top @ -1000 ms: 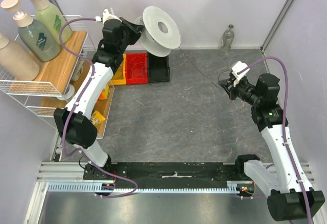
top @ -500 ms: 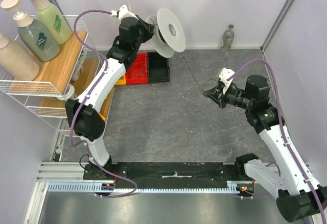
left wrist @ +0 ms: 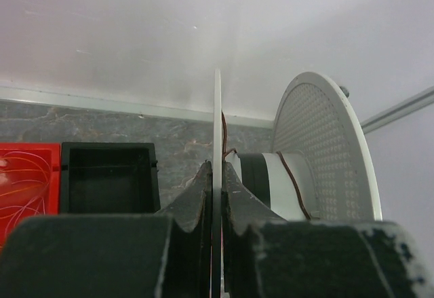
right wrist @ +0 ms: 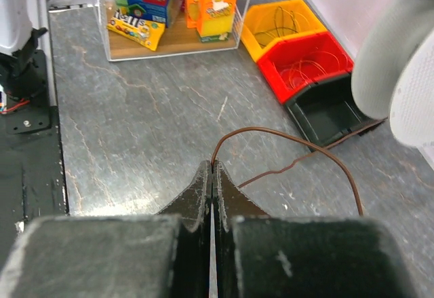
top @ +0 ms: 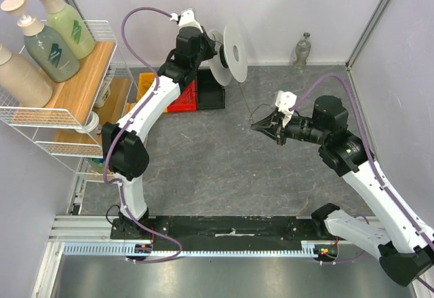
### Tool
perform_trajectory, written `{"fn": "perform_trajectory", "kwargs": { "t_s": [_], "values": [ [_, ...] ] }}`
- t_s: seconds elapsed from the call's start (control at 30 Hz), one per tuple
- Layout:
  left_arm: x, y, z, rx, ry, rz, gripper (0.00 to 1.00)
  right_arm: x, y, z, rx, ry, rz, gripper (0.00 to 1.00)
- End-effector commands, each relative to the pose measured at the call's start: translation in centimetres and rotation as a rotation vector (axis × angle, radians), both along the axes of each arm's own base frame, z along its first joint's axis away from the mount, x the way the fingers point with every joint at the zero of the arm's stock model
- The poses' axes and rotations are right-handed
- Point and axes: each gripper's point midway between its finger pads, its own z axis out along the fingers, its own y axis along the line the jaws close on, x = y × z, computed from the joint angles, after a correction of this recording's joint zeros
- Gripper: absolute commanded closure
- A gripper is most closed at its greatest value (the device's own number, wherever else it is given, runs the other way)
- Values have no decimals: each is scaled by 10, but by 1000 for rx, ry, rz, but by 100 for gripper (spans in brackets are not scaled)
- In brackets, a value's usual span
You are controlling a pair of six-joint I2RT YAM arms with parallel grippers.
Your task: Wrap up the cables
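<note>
Winding step: left gripper [left wrist: 215,170] clamps spool [left wrist: 327,150] flange, right gripper [right wrist: 212,170] pinches cable [right wrist: 258,129]. Next I rotate spool, keep tension.

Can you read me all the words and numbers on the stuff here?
Nothing can be read for sure.
Yellow packet: dark letters, too blurred to read.
Blue box: print too small.
Orange box: print too blurred.
Pump bottles: a dark mark, no readable words.
</note>
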Motion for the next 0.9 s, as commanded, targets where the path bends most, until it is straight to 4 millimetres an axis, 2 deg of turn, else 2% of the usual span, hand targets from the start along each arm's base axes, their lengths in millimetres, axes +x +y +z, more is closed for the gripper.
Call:
{"fn": "perform_trajectory", "kwargs": {
  "t_s": [0.0,0.3,0.43,0.63,0.73,0.77,0.87],
  "values": [
    [-3,-21,63,58,-219,-46,98,2,18,42,74,-66,26,100],
    [-19,-64,40,201,-234,-167,98,18,38,121,217,-169,32,100],
    [-27,-75,24,227,-215,-224,98,26,38,161,291,-228,-4,100],
    [-46,-92,1,265,-191,-307,98,49,28,198,363,-298,-134,100],
    [-59,-97,-9,272,-176,-358,98,71,13,207,386,-302,-279,100],
    [-63,-100,-5,269,-201,-367,98,74,8,216,409,-328,-308,100],
    [-78,-101,-9,285,-222,-415,98,85,-2,228,421,-363,-379,100]
  ]
}}
